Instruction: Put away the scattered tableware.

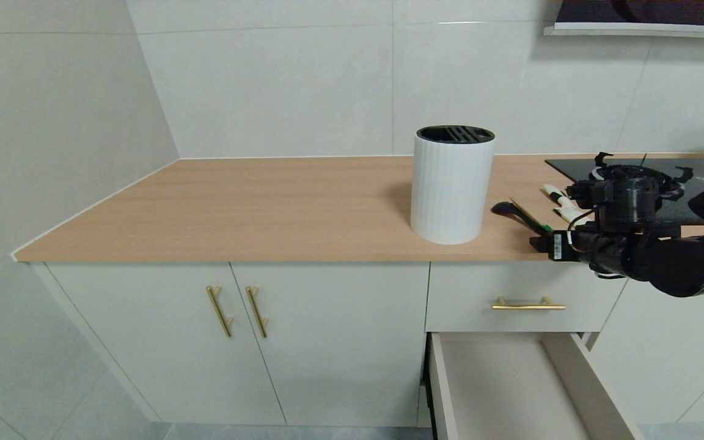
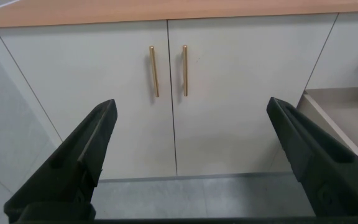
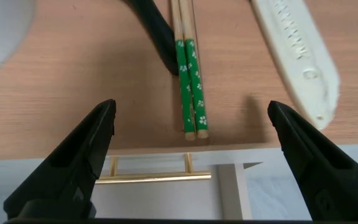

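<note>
R pincer (image 3: 190, 106) released, at desk (image 1: 266, 208) front edge, right of frame, over green-ended chopsticks (image 3: 190, 81). Black spoon (image 1: 508, 209) & white utensil (image 3: 297, 56) lie beside them, right of white holder (image 1: 451, 183). L pincer (image 2: 190, 102) released too.

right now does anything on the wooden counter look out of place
Green-ended wooden chopsticks, a black utensil and a white-handled utensil lie loose on the wooden counter beside the white ribbed cylindrical holder; the lower drawer stands open.
</note>
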You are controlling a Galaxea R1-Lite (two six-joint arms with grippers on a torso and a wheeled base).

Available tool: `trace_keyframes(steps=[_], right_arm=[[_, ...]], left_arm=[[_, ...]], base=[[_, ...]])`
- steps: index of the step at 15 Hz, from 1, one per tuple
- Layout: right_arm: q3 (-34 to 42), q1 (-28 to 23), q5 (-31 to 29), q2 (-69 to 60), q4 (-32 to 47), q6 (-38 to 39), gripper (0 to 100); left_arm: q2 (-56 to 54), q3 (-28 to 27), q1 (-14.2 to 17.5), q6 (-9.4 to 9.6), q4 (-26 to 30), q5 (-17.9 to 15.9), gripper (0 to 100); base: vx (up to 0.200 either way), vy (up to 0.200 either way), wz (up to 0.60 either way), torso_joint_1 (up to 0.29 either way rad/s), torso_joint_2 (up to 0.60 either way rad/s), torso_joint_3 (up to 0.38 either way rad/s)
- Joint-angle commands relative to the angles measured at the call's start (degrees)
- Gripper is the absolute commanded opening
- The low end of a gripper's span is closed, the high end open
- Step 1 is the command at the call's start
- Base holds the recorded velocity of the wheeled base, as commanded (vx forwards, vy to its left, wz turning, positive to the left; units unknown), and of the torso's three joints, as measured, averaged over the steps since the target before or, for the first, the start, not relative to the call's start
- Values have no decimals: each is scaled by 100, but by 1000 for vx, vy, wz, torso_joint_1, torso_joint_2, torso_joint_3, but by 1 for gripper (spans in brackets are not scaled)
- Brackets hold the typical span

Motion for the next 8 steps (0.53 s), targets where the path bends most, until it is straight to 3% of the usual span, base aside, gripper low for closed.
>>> trace_keyframes(steps=[1,7,8], right_arm=[[-26,-16,-1,58,-1,8,100],[1,-7,7,58,-28,17,100],[1,2,7,58,-28,34,0]], left_arm=[[2,1,1,-1,-1,-2,100],[2,1,1,-1,-1,-2,100],[2,1,1,-1,-1,-2,100]], base=[[0,0,0,0,0,0],[0,0,0,0,0,0],[0,0,0,0,0,0]])
